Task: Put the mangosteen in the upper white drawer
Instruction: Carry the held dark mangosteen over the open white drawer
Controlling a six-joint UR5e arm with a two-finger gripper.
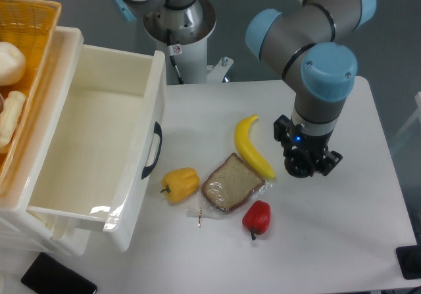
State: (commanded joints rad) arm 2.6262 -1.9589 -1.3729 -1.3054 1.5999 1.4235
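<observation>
The tool (304, 164) sits high over the bench (342, 228) right beside the banana (253, 147), with something dark at its tip, probably the mangosteen (298, 168), though I can't tell whether the fingers are closed on it. Looks like the lift step, so next comes a long carry left, past the bread (232, 183) and yellow pepper (181, 183), into the open upper white drawer (141, 175).

white table (368, 241) carries: banana (253, 148), bagged bread slice (231, 183), yellow pepper (180, 183), red pepper (257, 217), all near the middle.
</observation>
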